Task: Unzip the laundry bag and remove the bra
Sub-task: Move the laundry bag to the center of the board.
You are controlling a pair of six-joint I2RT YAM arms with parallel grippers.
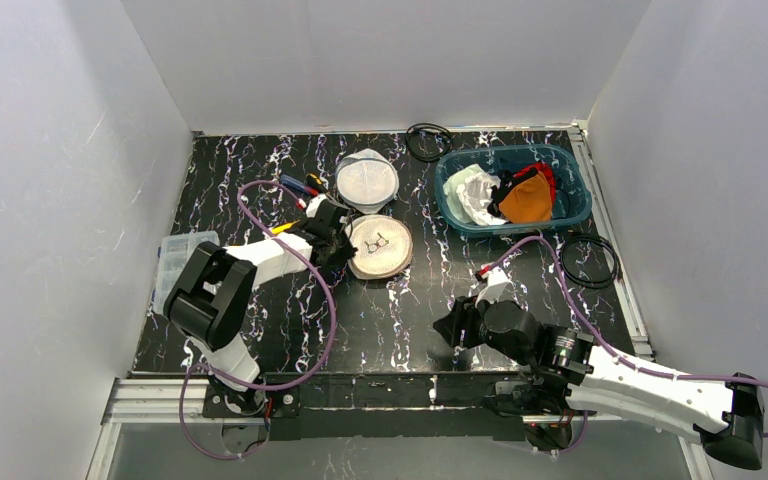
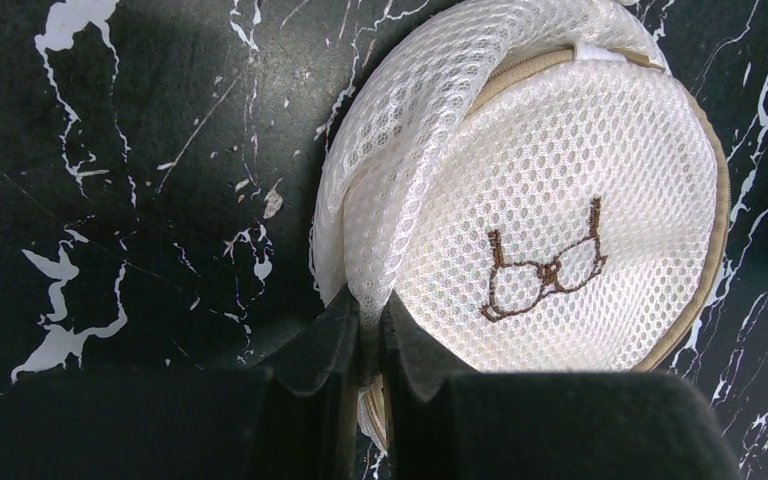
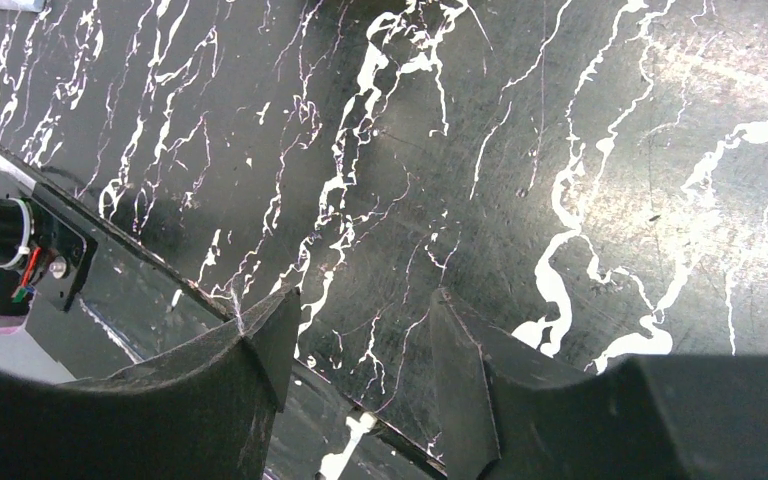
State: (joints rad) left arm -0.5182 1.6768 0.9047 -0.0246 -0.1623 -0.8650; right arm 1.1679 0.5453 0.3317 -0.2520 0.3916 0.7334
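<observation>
The laundry bag (image 1: pixel 380 247) is a round white mesh pouch with a tan rim, lying flat left of the table's middle. A brown bra outline is stitched on the bag's face (image 2: pixel 560 220). My left gripper (image 1: pixel 338 246) sits at its left edge, shut on a raised fold of the mesh (image 2: pixel 370 305). The bra is hidden. My right gripper (image 1: pixel 447 327) hangs open over bare tabletop near the front edge, and nothing lies between its fingers (image 3: pixel 362 300).
A second round white mesh disc (image 1: pixel 367 180) lies just behind the bag. A blue basket (image 1: pixel 572 216) of clothes stands at the back right. Black cable loops (image 1: pixel 428 141) (image 1: pixel 588 262), screwdrivers (image 1: pixel 300 187) and a clear box (image 1: pixel 182 250) lie around.
</observation>
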